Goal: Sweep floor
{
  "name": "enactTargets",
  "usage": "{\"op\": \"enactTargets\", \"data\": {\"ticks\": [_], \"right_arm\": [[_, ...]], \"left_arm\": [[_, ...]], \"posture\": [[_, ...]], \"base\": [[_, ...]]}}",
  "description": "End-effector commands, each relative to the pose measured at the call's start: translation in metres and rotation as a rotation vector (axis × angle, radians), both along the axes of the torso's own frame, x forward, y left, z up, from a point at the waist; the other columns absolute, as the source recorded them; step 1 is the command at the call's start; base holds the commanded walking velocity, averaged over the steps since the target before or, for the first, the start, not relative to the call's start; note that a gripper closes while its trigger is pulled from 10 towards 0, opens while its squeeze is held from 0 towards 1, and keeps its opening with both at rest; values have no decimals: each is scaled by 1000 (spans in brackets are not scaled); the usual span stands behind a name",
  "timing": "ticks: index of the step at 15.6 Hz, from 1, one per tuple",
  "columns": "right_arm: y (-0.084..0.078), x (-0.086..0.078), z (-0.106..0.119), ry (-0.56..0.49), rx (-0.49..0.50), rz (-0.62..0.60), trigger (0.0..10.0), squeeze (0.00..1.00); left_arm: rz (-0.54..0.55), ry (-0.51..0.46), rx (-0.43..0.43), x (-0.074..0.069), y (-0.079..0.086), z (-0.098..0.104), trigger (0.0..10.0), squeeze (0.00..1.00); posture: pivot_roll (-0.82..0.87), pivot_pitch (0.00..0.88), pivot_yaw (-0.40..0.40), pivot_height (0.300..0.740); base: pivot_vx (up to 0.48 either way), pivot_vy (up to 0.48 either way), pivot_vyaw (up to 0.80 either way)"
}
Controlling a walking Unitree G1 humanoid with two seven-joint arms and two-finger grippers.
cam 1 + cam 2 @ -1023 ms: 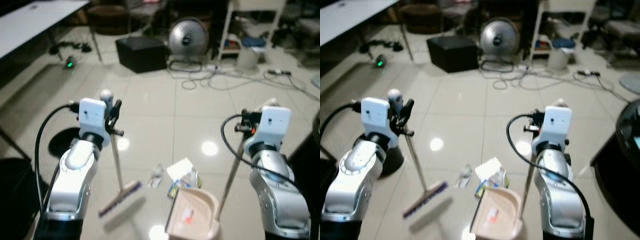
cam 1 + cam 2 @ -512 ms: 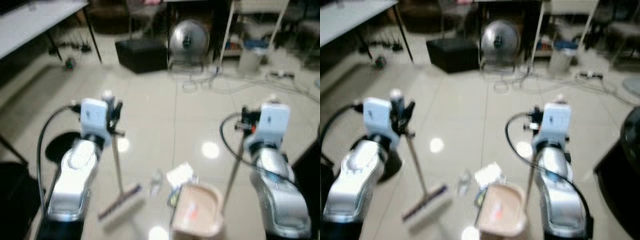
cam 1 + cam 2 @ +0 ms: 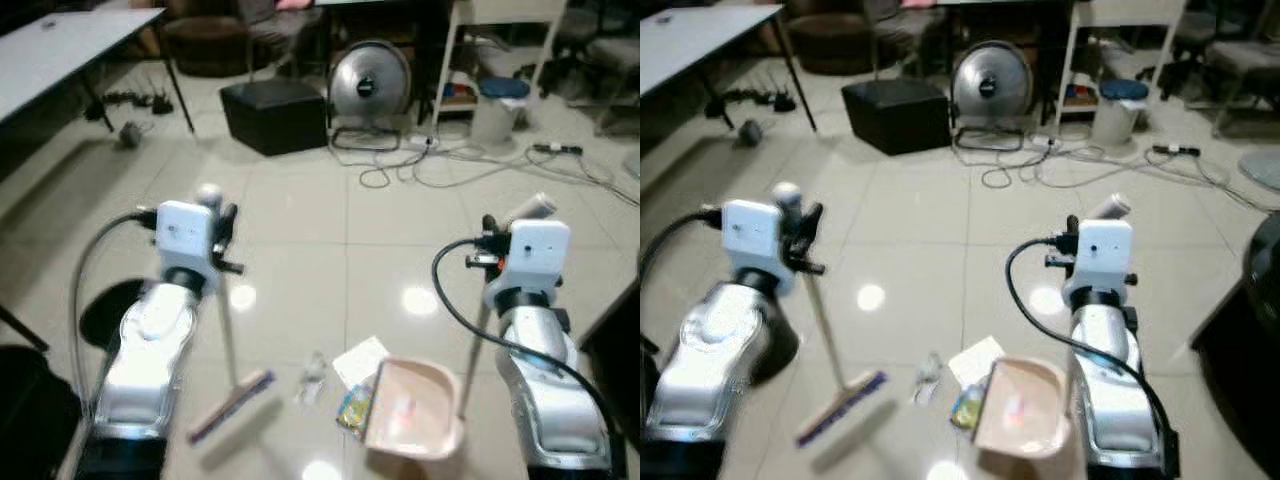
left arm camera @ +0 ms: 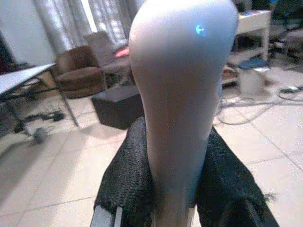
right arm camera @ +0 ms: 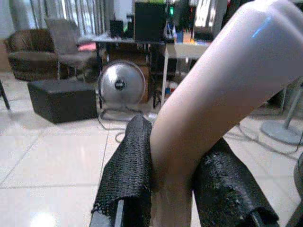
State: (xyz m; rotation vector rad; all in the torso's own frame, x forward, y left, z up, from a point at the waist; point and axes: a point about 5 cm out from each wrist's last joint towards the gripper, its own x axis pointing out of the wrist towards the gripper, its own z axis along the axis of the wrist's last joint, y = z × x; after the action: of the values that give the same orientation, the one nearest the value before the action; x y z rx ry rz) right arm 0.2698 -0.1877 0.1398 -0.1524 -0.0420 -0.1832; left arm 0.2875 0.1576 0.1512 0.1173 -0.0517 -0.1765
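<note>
My left gripper (image 3: 224, 238) is shut on the upper end of a broom handle (image 4: 182, 94), its black fingers (image 4: 128, 179) pressed on both sides. The broom head (image 3: 232, 405) hangs just above the tiled floor. My right gripper (image 3: 487, 245) is shut on the long handle (image 5: 213, 94) of a beige dustpan (image 3: 410, 410). The pan sits on the floor with a small pinkish scrap in it. Just left of its mouth lie a white paper (image 3: 360, 360), a colourful wrapper (image 3: 352, 410) and a crumpled clear scrap (image 3: 312, 375).
Ahead stand a black box (image 3: 275, 115), a round fan (image 3: 370, 80) and a white bin (image 3: 495, 110), with cables (image 3: 440, 170) trailing across the tiles. A white table (image 3: 70, 50) is at far left. Dark furniture edges both sides near me.
The dustpan has slid a little to the right of the litter and its handle stands more upright. The broom has hardly moved. The view shook in between.
</note>
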Motion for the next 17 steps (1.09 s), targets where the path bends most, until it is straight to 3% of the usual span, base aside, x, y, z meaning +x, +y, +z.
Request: {"op": "enactTargets", "data": {"ticks": [1,9,15,17], "right_arm": [[2,5,8,-52,-27,16,10000,0],[12,29,-3,-84,-126,90,10000,0],[16,37,-13,-90,-129,71,10000,0],[16,35,-19,-99,-175,80,10000,0]], "left_arm": [[20,-49,2,2,7,10,10000,0],[58,-29,-5,3,12,3,10000,0],[158,-3,-58,19,19,-19,10000,0],[215,-25,-86,21,19,-24,10000,0]], "posture": [[38,0,68,740],[65,69,91,740],[84,174,93,740],[75,201,122,740]], "base": [[341,0,0],[331,0,0],[0,0,0],[0,0,0]]}}
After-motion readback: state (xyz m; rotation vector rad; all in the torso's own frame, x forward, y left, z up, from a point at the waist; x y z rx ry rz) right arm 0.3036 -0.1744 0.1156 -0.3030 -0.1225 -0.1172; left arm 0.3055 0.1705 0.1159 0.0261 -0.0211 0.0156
